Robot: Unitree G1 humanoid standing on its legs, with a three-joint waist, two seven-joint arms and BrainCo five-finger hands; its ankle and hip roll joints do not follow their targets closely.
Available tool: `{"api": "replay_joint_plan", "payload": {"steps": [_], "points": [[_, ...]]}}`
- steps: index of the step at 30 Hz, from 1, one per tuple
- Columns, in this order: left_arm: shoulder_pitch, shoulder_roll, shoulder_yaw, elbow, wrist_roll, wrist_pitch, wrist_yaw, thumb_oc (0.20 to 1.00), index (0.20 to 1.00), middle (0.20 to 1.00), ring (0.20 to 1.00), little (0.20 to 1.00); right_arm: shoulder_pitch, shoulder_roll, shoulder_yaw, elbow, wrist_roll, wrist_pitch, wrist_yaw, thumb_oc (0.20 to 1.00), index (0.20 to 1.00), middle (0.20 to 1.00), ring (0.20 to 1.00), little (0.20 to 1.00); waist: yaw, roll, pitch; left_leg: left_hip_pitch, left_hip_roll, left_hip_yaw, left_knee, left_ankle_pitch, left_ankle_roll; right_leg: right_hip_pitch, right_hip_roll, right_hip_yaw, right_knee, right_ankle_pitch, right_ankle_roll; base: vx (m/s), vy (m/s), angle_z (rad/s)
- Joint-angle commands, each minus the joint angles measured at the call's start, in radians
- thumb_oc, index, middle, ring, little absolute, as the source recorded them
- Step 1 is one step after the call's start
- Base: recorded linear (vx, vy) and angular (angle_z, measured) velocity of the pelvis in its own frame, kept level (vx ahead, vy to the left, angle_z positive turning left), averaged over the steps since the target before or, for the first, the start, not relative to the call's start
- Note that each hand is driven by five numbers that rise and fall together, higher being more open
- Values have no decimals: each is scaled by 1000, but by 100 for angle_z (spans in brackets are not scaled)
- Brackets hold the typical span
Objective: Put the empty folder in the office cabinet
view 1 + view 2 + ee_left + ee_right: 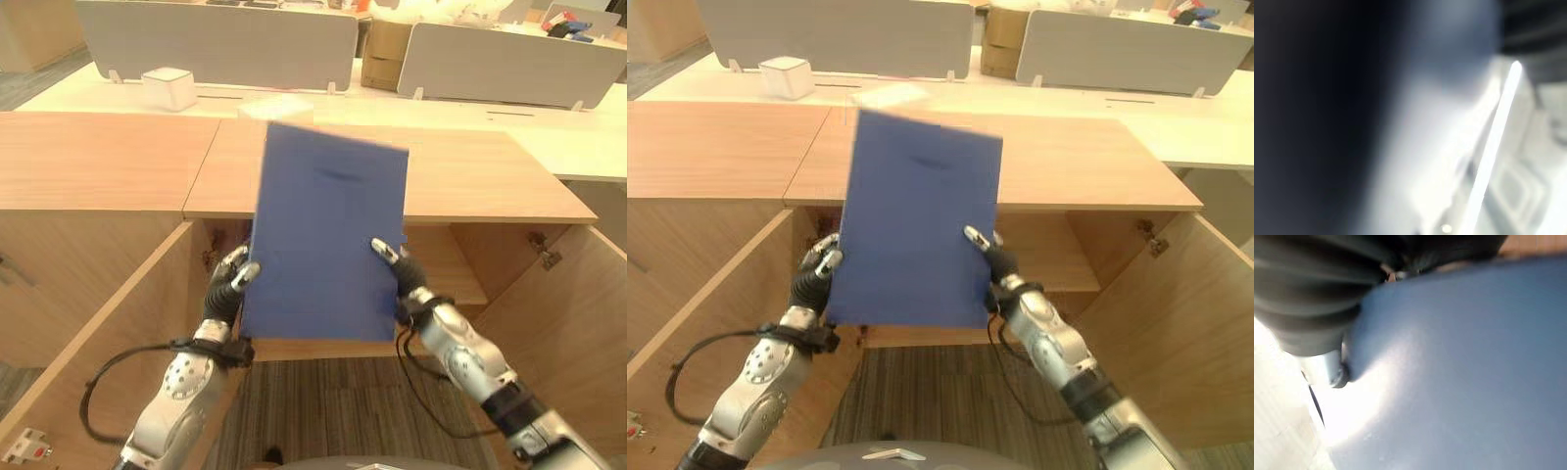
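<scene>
The left hand (230, 284) is opening at the lower left edge of the blue folder (328, 235), letting go of it. The right hand (407, 279) pinches the lower right edge, a dark-tipped finger lying on the near face, so the folder is now held by the right hand alone. In the right wrist view the folder's (1464, 372) blue face presses close against the dark ribbed cover.

The folder stands nearly upright with its long axis vertical, tilted a little to the right at the top. It is held in the air in front of the open cabinet (460, 264), its upper half rising above the cabinet's top surface (108, 157) and its lower edge level with the opening. The cabinet interior lies directly beyond and slightly below the folder, so the coming move looks to be a push away from the robot and downward, probably after tipping the folder so its top clears the underside of the top surface.

The folder is a plain, flat, matte blue rectangle with a faint dark mark near its top; it looks thin and stiff, without bulge, which fits its being empty. The cabinet's doors (568, 323) stand swung open on either side. A white box (168, 88) sits far left on the desk behind
</scene>
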Motion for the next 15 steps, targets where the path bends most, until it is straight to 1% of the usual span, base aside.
{"api": "replay_joint_plan", "payload": {"steps": [1,4,5,6,7,8,9,11,12,15], "points": [[4,47,126,59,187,-82,2,1000,1000,1000,1000,1000,41,-73,-115,44,-133,18,23,200,200,200,200,200,12,-20,-10,36,12,6,2,-144,-5,38,-66,-6,-4,-67,71,-3,-1,6],[85,77,165,250,311,-59,-13,1000,1000,1000,1000,1000,131,-106,-151,88,-195,42,61,200,200,200,200,200,14,-17,-4,30,11,4,2,-140,-6,34,-67,-13,-4,-68,76,-4,0,0],[85,77,165,250,311,-59,-13,1000,1000,1000,1000,1000,131,-106,-151,88,-195,42,61,200,200,200,200,200,14,-17,-4,30,11,4,2,-140,-6,34,-67,-13,-4,-68,76,0,0,0],[98,102,163,386,427,-50,-9,1000,1000,1000,1000,1000,151,-107,-148,120,-215,51,86,200,200,200,200,200,16,-16,-3,27,12,3,2,-138,-6,33,-68,-15,-4,-69,78,0,0,0],[96,106,158,451,471,-45,-5,1000,1000,1000,1000,1000,155,-109,-142,132,-220,54,96,200,200,200,200,200,16,-15,-3,26,12,3,2,-137,-7,32,-68,-16,-4,-68,79,3,2,4],[96,106,158,452,471,-46,-5,1000,1000,1000,1000,1000,155,-109,-142,132,-220,54,96,200,200,200,200,200,16,-15,-3,26,12,3,2,-137,-7,32,-68,-16,-4,-68,79,0,0,0],[95,115,134,546,563,-41,2,1000,1000,1000,1000,1000,156,-113,-126,155,-225,56,112,200,200,200,200,200,15,-13,-1,24,12,5,2,-135,-7,29,-68,-15,-4,-69,80,0,0,0],[91,109,106,665,633,-28,18,1000,1000,1000,1000,1000,145,-120,-88,170,-221,56,126,200,200,200,200,200,13,-11,2,23,14,10,2,-132,-8,24,-67,-15,-4,-67,82,0,0,0],[89,108,105,669,634,-30,19,1000,1000,1000,1000,1000,144,-121,-87,171,-221,56,126,200,200,200,200,200,13,-10,2,23,14,10,2,-132,-8,24,-67,-15,-4,-67,82,0,0,0],[73,82,87,766,660,-24,34,1000,1000,1000,1000,1000,120,-116,-58,193,-208,55,130,200,200,200,200,200,10,-9,5,20,16,13,2,-132,-8,19,-67,-13,-4,-67,82,0,0,0]]}}
